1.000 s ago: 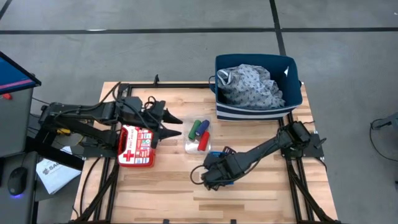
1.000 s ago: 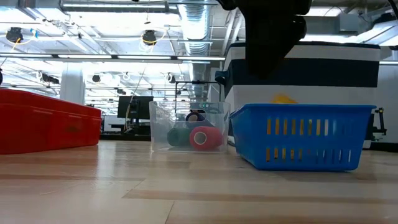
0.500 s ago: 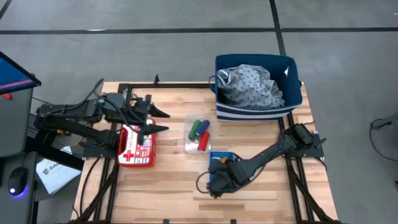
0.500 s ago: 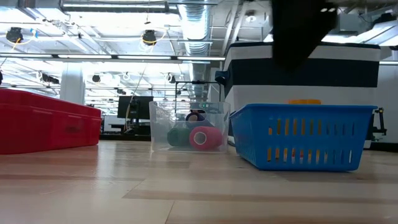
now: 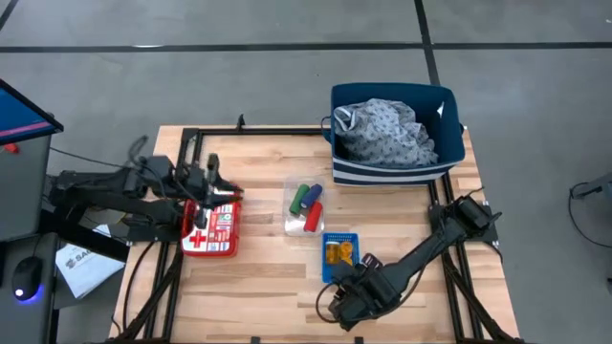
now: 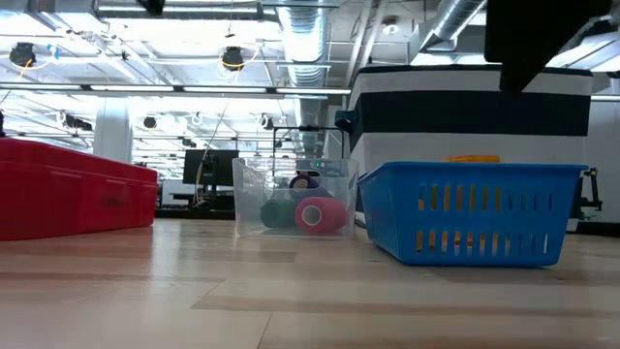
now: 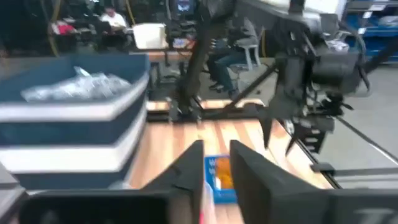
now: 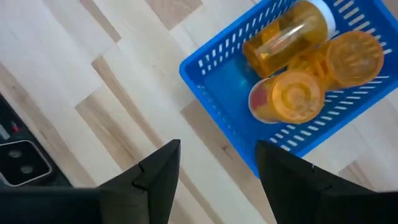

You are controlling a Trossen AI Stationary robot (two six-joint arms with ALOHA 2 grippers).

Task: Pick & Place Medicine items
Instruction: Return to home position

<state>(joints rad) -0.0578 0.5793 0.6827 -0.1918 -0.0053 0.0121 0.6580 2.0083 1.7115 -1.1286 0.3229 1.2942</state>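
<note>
Three orange pill bottles lie in a small blue basket at the table's front middle. Green, red and dark-blue tubes lie in a clear container behind it. My right gripper hangs open over bare wood just beside the basket's near corner, with nothing between its fingers. My left gripper hovers over the far end of the red-and-white first-aid case. Its fingers stand close together with a narrow gap and hold nothing.
A large blue bin holding patterned cloth stands at the table's back right. Bare wood lies in front of the first-aid case and left of the basket. The right arm hangs above the basket in the low view.
My left gripper has drawn back toward the table's left edge, from beside the clear container to over the first-aid case, and its fingers have closed to a narrow gap. My right gripper has moved toward the near edge, uncovering the basket with the bottles.
</note>
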